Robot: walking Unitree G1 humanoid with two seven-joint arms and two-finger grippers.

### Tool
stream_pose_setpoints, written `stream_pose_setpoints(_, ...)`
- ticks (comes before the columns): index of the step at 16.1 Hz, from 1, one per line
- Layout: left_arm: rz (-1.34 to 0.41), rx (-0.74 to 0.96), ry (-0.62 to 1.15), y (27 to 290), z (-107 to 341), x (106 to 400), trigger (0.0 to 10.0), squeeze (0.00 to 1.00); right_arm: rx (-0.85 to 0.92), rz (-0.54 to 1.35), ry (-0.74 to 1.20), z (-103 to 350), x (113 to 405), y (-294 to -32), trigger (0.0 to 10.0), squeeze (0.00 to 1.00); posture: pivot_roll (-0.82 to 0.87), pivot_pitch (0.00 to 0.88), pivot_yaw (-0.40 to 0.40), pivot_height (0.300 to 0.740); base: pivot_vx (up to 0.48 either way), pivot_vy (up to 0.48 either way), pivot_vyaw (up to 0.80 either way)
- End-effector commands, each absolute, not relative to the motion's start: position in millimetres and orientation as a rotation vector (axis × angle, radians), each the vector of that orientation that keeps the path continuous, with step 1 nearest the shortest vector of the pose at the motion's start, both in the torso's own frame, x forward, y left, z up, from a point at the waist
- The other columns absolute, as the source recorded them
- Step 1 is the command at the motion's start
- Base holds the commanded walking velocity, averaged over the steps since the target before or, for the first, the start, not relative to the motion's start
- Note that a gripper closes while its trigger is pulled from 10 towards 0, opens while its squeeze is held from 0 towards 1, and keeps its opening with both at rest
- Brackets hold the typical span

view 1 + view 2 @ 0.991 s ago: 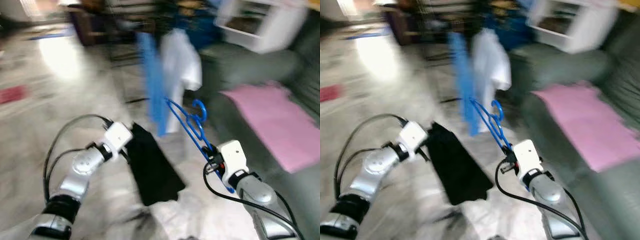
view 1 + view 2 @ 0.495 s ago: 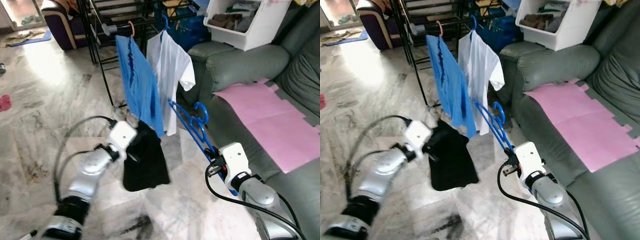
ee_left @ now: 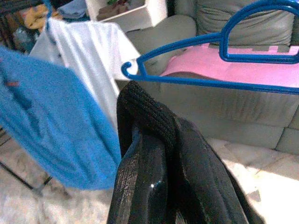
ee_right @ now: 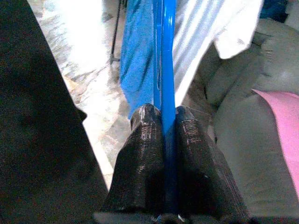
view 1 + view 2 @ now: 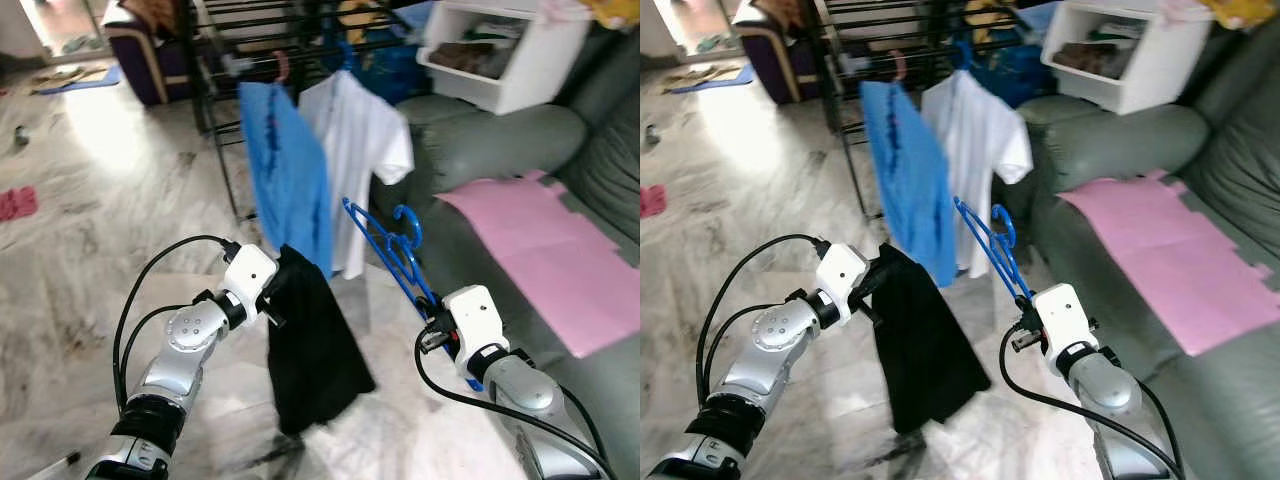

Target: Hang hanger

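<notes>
A blue plastic hanger [image 5: 385, 245] slants up from my right gripper [image 4: 163, 126], which is shut on its lower bar; its hook [image 5: 403, 218] sits near the hanging clothes. My left gripper [image 5: 280, 275] is shut on a black garment [image 5: 312, 355] that droops toward the floor, beside the hanger. In the left wrist view the black cloth [image 3: 196, 168] is pinched between the fingers [image 3: 145, 140]. A black drying rack [image 5: 250, 60] behind holds a blue shirt [image 5: 290, 180] and a white T-shirt [image 5: 360, 160] on hangers.
A grey-green sofa [image 5: 500, 140] with a pink sheet [image 5: 540, 250] stands on the right. A white bin [image 5: 500, 55] rests on its arm. Marble floor [image 5: 100, 220] spreads to the left, with a dark armchair [image 5: 150, 50] far back.
The head camera has shifted and the blur has cleared. The black garment now hangs longer and lower from my left gripper. The right gripper still holds the hanger in the same pose.
</notes>
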State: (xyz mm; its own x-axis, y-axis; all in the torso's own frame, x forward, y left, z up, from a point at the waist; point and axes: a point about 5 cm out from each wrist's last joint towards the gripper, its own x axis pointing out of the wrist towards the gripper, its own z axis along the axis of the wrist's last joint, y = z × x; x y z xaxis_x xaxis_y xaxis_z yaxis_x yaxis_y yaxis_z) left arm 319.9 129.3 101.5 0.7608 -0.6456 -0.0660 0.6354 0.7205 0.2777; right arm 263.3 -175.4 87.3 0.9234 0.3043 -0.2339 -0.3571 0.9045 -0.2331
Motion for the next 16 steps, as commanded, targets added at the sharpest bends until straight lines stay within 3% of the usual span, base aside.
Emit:
stream_pose_setpoints(1, -0.713, 0.301, -0.059, 131, 108, 321, 10.0, 0.0, -0.281, 0.351, 0.179, 89, 266, -173, 10.0, 0.0, -0.03, 0.074, -0.007, 0.74, 0.0, 0.48, 0.0)
stream_pose_setpoints(5, -0.715, 0.31, -0.061, 131, 108, 319, 10.0, 0.0, -0.291, 0.347, 0.178, 89, 267, -172, 10.0, 0.0, -0.03, 0.078, -0.007, 0.74, 0.0, 0.477, 0.0)
stream_pose_setpoints(9, -0.748, 0.339, -0.074, 130, 110, 316, 10.0, 0.0, -0.299, 0.347, 0.175, 88, 267, -172, 10.0, 0.0, -0.03, 0.076, -0.01, 0.74, 0.0, 0.0, 0.0)
stream_pose_setpoints(12, -0.806, 0.524, -0.07, 141, 113, 316, 10.0, 0.0, -0.313, 0.354, 0.165, 92, 268, -176, 10.0, 0.0, -0.02, 0.077, -0.009, 0.74, 0.0, 0.0, 0.0)
stream_pose_setpoints(16, -0.929, 0.857, -0.028, 177, 136, 331, 10.0, 0.0, -0.317, 0.373, 0.153, 104, 275, -191, 10.0, 0.0, 0.01, 0.077, -0.011, 0.74, 0.0, 0.0, 0.0)
